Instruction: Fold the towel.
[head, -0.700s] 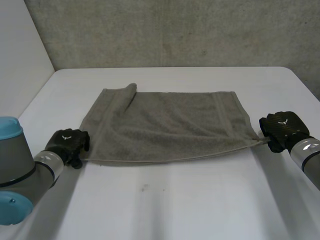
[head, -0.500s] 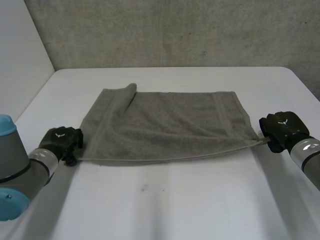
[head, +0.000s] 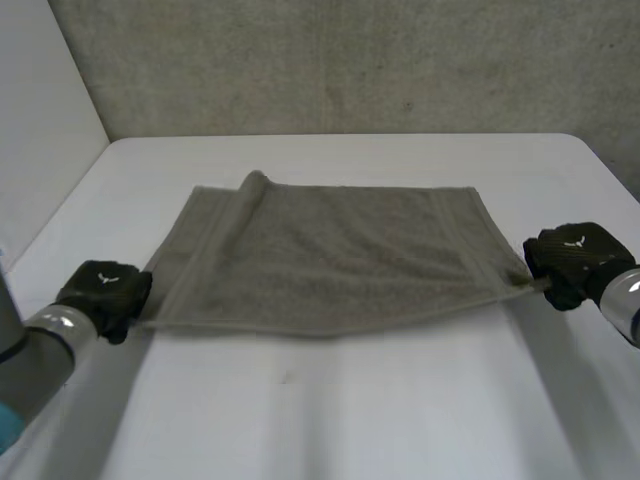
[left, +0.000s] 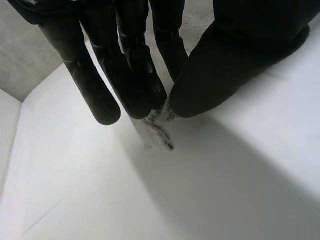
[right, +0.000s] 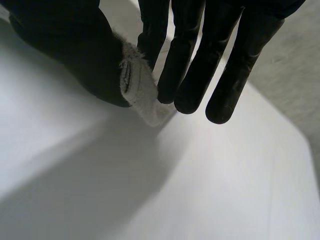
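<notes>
Towel (head: 330, 250), grey: spread on table (head: 350, 420), near edge pulled taut between both hands, seemingly raised a little off the surface. Far edge raised in a fold near the far-left corner. Left hand (head: 100, 295): thumb and fingers pinching near-left corner. Right hand (head: 575, 262): thumb and fingers pinching near-right corner.

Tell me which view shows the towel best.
The head view: the whole towel lies spread on the table, its near edge stretched between the left hand and right hand. Each wrist view gives a close look at one corner tip pinched between that hand's thumb and fingers.
</notes>
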